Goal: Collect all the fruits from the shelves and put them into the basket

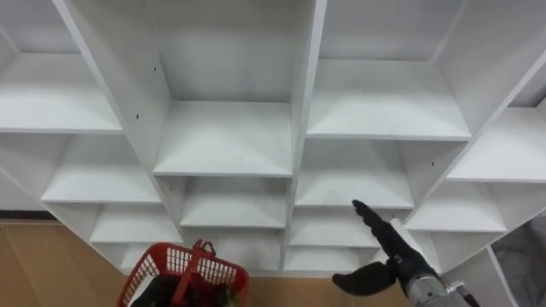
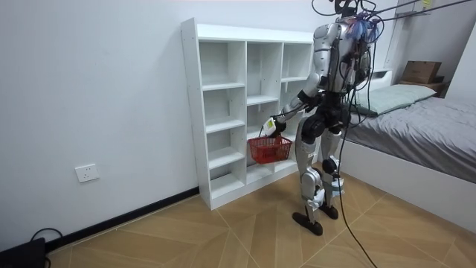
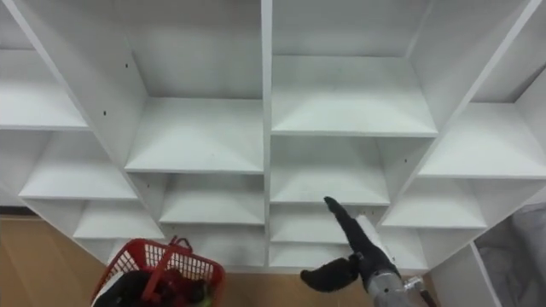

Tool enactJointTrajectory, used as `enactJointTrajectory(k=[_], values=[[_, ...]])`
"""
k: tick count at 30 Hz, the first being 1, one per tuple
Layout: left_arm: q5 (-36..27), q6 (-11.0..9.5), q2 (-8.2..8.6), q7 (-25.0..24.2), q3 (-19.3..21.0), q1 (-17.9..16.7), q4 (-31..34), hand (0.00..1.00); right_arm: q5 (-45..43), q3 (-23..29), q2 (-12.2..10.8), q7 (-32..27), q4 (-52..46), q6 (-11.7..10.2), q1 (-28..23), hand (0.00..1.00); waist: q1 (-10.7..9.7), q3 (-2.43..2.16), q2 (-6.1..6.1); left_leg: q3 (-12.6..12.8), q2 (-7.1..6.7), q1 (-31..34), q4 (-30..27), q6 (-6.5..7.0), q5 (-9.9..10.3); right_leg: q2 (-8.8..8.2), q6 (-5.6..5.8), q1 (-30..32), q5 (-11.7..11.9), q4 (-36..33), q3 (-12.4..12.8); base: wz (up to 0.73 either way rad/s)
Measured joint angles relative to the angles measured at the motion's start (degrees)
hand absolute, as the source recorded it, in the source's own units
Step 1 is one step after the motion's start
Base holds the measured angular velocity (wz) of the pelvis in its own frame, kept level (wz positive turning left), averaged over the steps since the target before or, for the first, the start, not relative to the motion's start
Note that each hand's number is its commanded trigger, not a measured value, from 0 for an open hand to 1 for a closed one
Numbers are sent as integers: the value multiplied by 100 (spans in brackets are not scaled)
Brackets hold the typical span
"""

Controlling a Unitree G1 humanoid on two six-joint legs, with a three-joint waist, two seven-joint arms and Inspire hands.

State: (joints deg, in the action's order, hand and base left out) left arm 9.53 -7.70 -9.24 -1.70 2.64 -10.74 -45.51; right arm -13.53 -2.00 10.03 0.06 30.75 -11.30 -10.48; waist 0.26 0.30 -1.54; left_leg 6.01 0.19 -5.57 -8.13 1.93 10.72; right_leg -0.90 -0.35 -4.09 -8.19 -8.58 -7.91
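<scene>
I had the robot standing close before the closet (image 1: 299,85), facing its compartments. Every shelf I could see in the eye views was bare; I found no fruit on them. The right hand (image 1: 403,254) was raised before the lower middle compartments, with the fingers straight and the thumb spread. It was released and held nothing.

The basket (image 1: 168,255) hung low at my left, in front of the lower shelves. In it lay some dark and red things (image 3: 175,288). I judged them to be fruits already collected, but I could not tell which kind. In the room view a hand (image 2: 274,124), which I took for the left hand, was just over the basket's handle. Its grip was shut on the handle.

I judged the step to be the search for remaining fruit, late in the task. The next move called for looking into the compartments outside my view before reaching anywhere, while keeping the basket level.
</scene>
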Motion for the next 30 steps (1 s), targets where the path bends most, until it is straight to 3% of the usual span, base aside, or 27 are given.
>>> enactJointTrajectory(k=[4, 9, 13, 16, 19, 26, 30], values=[[-5, -17, -2, 250, 244, -187, -219, 100, 280, 357, 12, -451, 474, -34, -222, 0, -13, -42, -71, 0, 2, -125, 47, -2, 2, 3, 1, -138, -15, 19, -6, 0], [-140, -18, -34, 484, 511, -275, -700, 100, 996, 805, 112, -873, 1796, -121, -207, 0, -9, -36, -115, -1, 1, -275, 50, -5, 45, 9, 14, -276, -40, 84, -6, 0], [-212, -17, -47, 586, 1026, -509, -860, 100, 1444, 1272, 130, -1007, 2673, -112, -396, 0, -17, -41, -107, -8, 2, -317, 46, -6, 88, 8, 20, -327, -62, 88, -8, 0], [-224, 14, -76, 676, 1183, -609, -929, 100, 1566, 1299, 128, -1087, 3169, -35, -494, 0, -44, -37, -85, -14, 1, -315, 48, -5, 100, 9, 25, -340, -65, 87, -11, 0], [-229, 29, -67, 704, 1177, -704, -929, 100, 1564, 1299, 114, -1104, 3385, 75, -526, 0, -160, -38, -61, -17, -3, -310, 38, 2, 122, 6, 32, -329, -82, 83, -8, 0], [-225, 126, -12, 731, 1064, -659, -937, 100, 1405, 1181, 95, -1086, 3603, 169, -523, 0, -191, -39, -9, -10, -7, -320, 39, 8, 129, 6, 38, -323, -91, 79, 2, 0], [-209, 168, 130, 776, 1034, -660, -937, 100, 1065, 1006, 51, -964, 3721, 471, -509, 0, -174, -31, 36, -12, -10, -315, 43, 10, 132, 2, 42, -320, -105, 70, -2, 0]])
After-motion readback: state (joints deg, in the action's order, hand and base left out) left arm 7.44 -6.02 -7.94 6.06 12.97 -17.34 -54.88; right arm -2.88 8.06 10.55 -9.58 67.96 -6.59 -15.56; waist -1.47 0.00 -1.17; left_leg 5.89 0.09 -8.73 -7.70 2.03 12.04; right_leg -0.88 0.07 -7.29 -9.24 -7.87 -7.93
